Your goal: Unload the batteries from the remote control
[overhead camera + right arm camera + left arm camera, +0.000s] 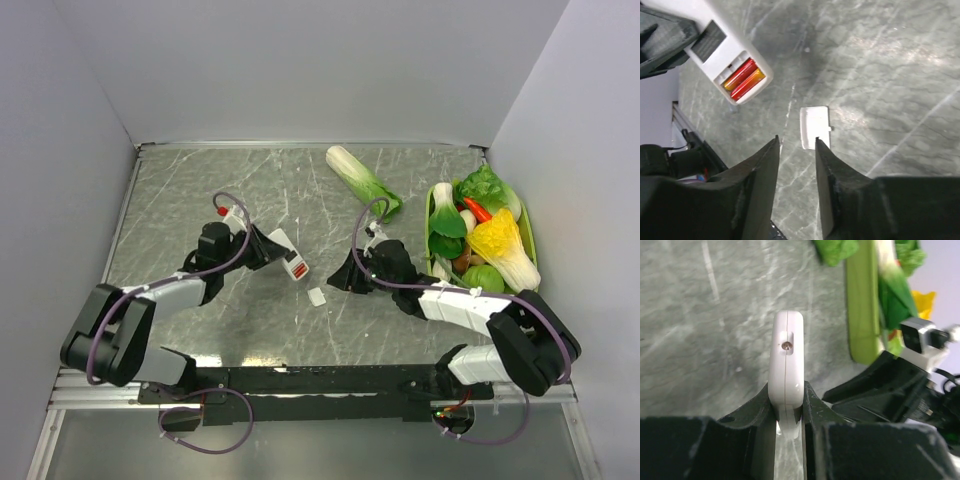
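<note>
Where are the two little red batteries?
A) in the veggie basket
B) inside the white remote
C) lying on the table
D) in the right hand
B: both batteries sit in the open compartment of the remote control, gripped by the left hand; the small white cover lies on the table.
</note>
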`<state>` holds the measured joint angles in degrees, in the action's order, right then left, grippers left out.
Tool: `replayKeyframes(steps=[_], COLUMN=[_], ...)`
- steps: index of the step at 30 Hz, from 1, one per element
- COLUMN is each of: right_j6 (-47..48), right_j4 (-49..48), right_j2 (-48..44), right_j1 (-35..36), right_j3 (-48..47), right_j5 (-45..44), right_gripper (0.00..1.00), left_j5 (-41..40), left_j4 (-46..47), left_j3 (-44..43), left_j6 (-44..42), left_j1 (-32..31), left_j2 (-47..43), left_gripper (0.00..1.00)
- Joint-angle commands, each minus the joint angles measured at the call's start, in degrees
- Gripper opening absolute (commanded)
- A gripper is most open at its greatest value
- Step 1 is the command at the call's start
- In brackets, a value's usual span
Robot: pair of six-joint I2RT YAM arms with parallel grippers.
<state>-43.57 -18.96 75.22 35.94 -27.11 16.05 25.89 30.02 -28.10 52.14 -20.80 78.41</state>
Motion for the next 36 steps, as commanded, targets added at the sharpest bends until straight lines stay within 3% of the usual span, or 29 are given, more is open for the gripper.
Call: replayKeyframes(steps=[1, 11, 13, 17, 19, 25, 31, 36], right_j6=[2.79, 3.41, 3.58, 4.11, 4.46, 5.25, 6.57, 10.25], right_j4=[1.56, 0.42, 0.33, 0.68, 1.29, 0.68, 0.85, 4.19], right_j2=[-2.18, -6.57, -7.54, -7.37, -7.2, -8.25, -9.65, -9.22], right_j1=[-0.35, -0.35, -0.35, -0.35, -0.26, -0.26, -0.26, 2.11], right_j3=[-2.24, -0.66, -0.05, -0.13, -0.66, -0.22, 0.31, -2.41], right_j5=[-2.26, -1.99, -2.34, -3.13, -3.05, -3.4, -4.28, -6.47], right_gripper=[0.47, 0.51, 0.51, 0.53, 0.54, 0.53, 0.52, 0.51], left_j5=[-1.19, 0.4, -0.31, -3.12, -5.66, -21.11, -36.76, -41.53], left_j4=[-2.94, -6.11, -7.95, -11.11, -13.13, -32.37, -46.53, -55.57], left_j3=[-4.15, -7.58, -7.76, -8.11, -8.99, -16.54, -18.4, -17.96], left_j6=[-1.34, -1.51, -1.51, -2.22, -2.13, 0.15, 12.78, 17.47], left_j1=[0.58, 1.29, 1.29, 1.29, 1.29, 1.37, 1.9, 5.4], left_j2=[3.76, 14.48, 14.49, 12.74, 11.33, 6.77, 1.14, -3.08], left_gripper=[0.01, 0.12, 0.22, 0.6, 0.66, 0.73, 0.8, 0.84])
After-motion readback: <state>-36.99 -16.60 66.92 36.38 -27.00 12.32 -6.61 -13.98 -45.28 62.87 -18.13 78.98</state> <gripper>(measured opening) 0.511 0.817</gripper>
